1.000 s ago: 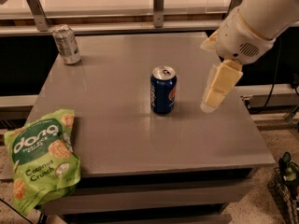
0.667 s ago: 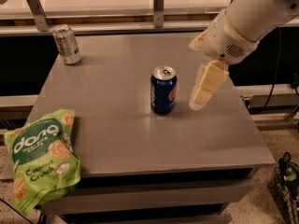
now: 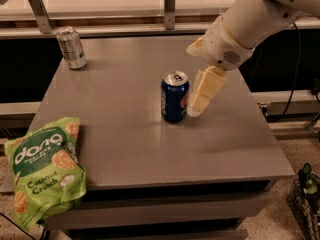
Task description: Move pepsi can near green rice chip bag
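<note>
The pepsi can [image 3: 174,97], dark blue with a silver top, stands upright near the middle of the grey table [image 3: 125,134]. My gripper [image 3: 196,108] hangs from the white arm just to the right of the can, its cream tip at can height and very close to the can's right side. It holds nothing that I can see. The green rice chip bag [image 3: 44,171], light green with white "dang" lettering, lies flat at the table's front left corner and overhangs the edge, far from the can.
A silver-grey can [image 3: 71,47] stands upright at the table's back left corner. A metal rail with posts [image 3: 170,6] runs behind the table. A cable and a wire basket [image 3: 306,194] are on the floor to the right.
My gripper has moved left and a little down, from well to the right of the pepsi can to right beside it. The cans and the bag have not moved.
</note>
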Tool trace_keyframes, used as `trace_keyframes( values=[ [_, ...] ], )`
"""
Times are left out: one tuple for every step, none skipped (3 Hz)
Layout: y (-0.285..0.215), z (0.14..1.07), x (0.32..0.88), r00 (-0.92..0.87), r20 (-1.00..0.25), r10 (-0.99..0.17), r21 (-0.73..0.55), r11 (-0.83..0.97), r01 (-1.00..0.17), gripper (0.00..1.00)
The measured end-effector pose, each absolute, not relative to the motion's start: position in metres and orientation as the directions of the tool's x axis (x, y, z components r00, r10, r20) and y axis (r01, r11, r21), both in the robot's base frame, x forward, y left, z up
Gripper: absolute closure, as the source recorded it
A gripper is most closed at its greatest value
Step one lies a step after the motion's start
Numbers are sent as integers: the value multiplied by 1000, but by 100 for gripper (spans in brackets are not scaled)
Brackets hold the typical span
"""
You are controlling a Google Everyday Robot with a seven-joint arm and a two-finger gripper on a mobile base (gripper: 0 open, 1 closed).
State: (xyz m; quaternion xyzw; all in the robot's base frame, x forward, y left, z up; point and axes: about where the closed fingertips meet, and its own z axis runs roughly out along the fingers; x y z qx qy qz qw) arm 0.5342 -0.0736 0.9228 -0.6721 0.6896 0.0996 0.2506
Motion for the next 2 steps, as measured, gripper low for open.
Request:
trace_keyframes(
  values=[
    [-58,914,533,32,-508,-861,-155,55,-986,0],
    [-45,908,528,41,-529,-848,-117,25,-993,17]
  ],
)
